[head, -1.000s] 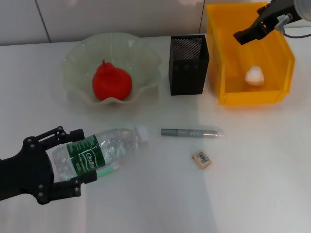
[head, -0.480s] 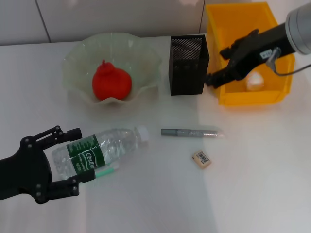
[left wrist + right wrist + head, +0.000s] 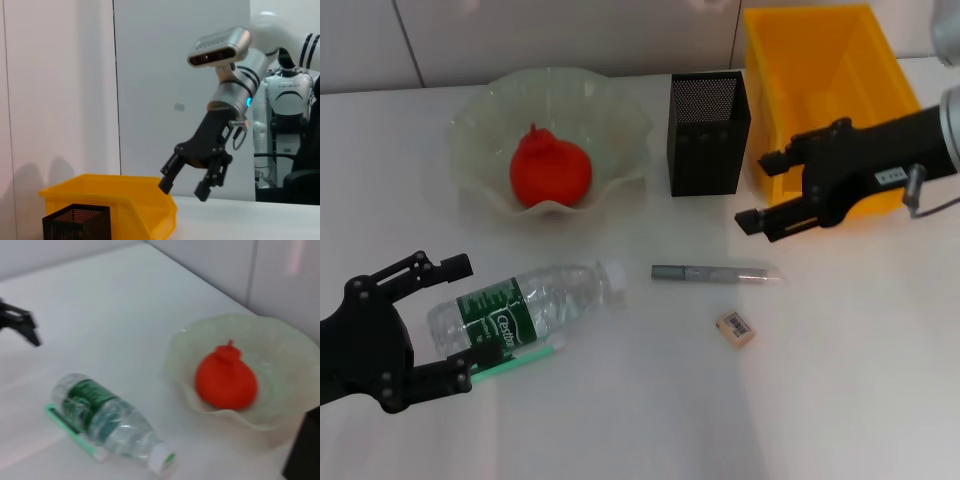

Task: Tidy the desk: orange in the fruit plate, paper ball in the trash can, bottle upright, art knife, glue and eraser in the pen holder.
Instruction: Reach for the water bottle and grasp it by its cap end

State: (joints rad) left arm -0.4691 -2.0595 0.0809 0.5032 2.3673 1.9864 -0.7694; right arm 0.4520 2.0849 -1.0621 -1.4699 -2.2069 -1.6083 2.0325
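- Head view: the bottle (image 3: 525, 305) lies on its side on the table (image 3: 840, 380), long axis running from its base at the near left to its white cap at the far right, the cap pointing toward the art knife (image 3: 712, 272).
- The left gripper (image 3: 455, 320) is spread open in the air near the bottle's base end; neither finger presses the plastic.
- A green-and-white stick (image 3: 520, 355) lies along the bottle's near side, touching it.
- The right gripper (image 3: 765, 190) hangs open in front of the trash can (image 3: 820, 60), just right of the pen holder (image 3: 708, 130), holding nothing.
- The art knife lies flat, left to right, and the eraser (image 3: 735, 328) sits just nearer than it, apart from it.
- The orange (image 3: 550, 170) sits in the fruit plate (image 3: 480, 115).
- Open table lies to the right of the eraser and nearer than it.
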